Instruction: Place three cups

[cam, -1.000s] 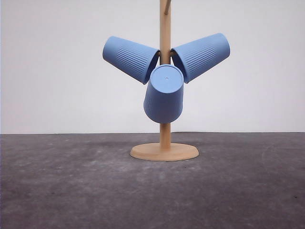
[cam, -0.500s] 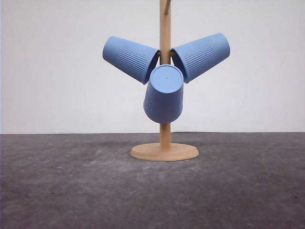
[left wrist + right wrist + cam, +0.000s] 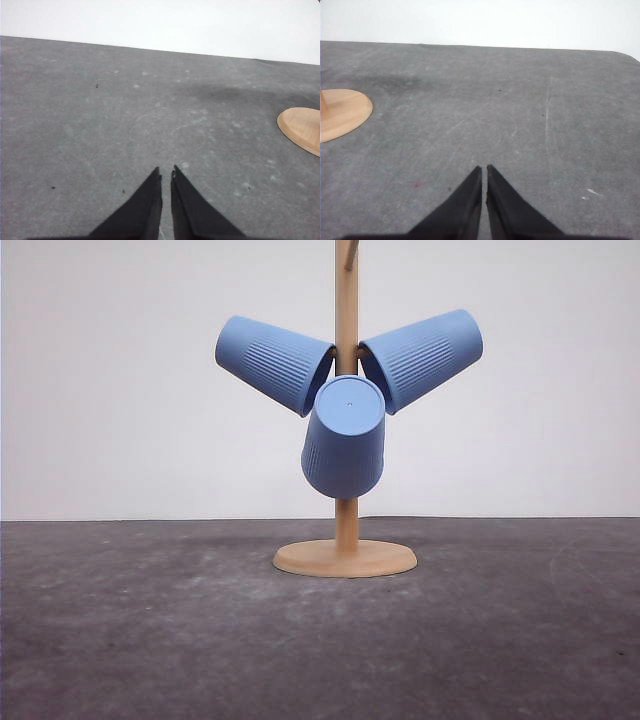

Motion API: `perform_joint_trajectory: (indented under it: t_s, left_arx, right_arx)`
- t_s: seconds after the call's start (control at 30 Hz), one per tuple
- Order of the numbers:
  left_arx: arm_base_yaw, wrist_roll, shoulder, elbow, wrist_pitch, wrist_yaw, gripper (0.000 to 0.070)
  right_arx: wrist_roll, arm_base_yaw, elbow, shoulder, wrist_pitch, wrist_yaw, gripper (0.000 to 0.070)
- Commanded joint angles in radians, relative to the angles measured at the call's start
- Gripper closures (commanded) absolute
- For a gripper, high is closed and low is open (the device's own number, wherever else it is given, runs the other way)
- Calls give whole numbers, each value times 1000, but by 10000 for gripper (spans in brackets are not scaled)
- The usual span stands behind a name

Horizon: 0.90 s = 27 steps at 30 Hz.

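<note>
1. Three cups hang on a wooden stand (image 3: 346, 440) at the middle of the front view: one cup (image 3: 272, 362) tilted out toward 10 o'clock from the post, one cup (image 3: 424, 356) toward 2 o'clock, and one cup (image 3: 345, 438) in front of the post with its flat base facing the camera.
2. The stand's round base (image 3: 345, 558) sits on the dark grey table (image 3: 150, 630), with bare surface all around it and out to both sides; the table's far edge meets a white wall.
3. The post's top is cut off by the frame, and the pegs that carry the cups are hidden inside them.
4. The left gripper (image 3: 166, 173) has its black fingers pressed nearly together, holding nothing, over bare table well apart from the base.
5. The right gripper (image 3: 484, 168) is likewise closed to a thin slit, empty, over bare table.
</note>
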Motion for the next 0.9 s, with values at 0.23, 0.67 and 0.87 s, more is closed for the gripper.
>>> perform_joint_trajectory:
  t_s: [0.23,0.67,0.87]
  left_arx:
    - [-1,3,0,-13,16,-2,688]
    - [-1,3,0,-13,16,-2,688]
    - [-1,3,0,-13,16,-2,688]
  right_arx:
    - [10,-1,-4,-2,11,1,684]
    - [10,-1,-4,-2,11,1,683]
    - [10,-1,-4,-2,11,1,683]
